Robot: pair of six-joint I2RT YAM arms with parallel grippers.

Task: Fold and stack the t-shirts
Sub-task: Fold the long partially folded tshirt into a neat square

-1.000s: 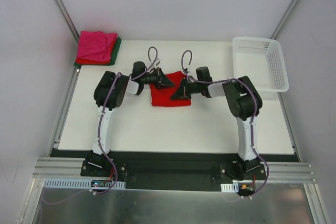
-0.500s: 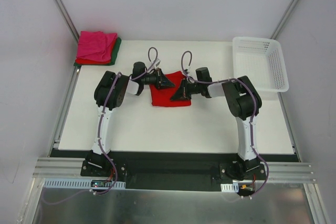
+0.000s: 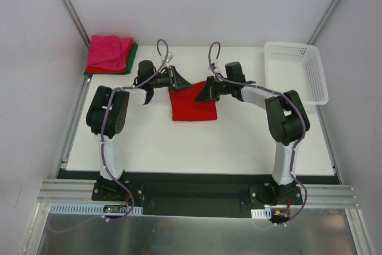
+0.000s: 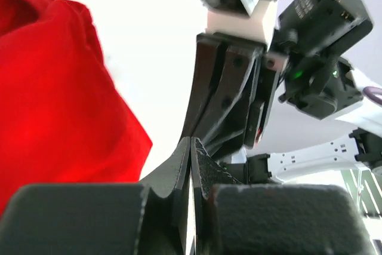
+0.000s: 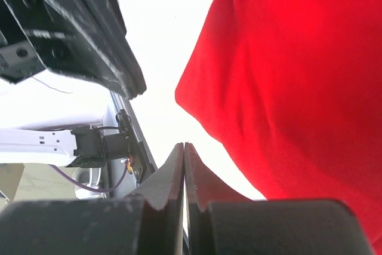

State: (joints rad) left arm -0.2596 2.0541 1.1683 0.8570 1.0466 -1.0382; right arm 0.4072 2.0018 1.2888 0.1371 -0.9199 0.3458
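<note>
- White table [image 3: 239,141], grey walls. The folded red t-shirt [image 3: 192,104] lies mid-table, the pink-topped stack [image 3: 110,54] far-left, the lattice basket [image 3: 296,71] far-right. Both arms have lifted up above the shirt.
- Left wrist: the left gripper [image 4: 191,147] is pinched together, empty.
- Right wrist: the right gripper [image 5: 184,150] is likewise closed, beside the cloth.

The overhead view is bright, even and sharp, with faint soft shadows. Both wrist views blow out to white and blur along the bottom edge.

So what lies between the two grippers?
Only the far edge of the red t-shirt lies between the left gripper and right gripper; the top view shows it.
</note>
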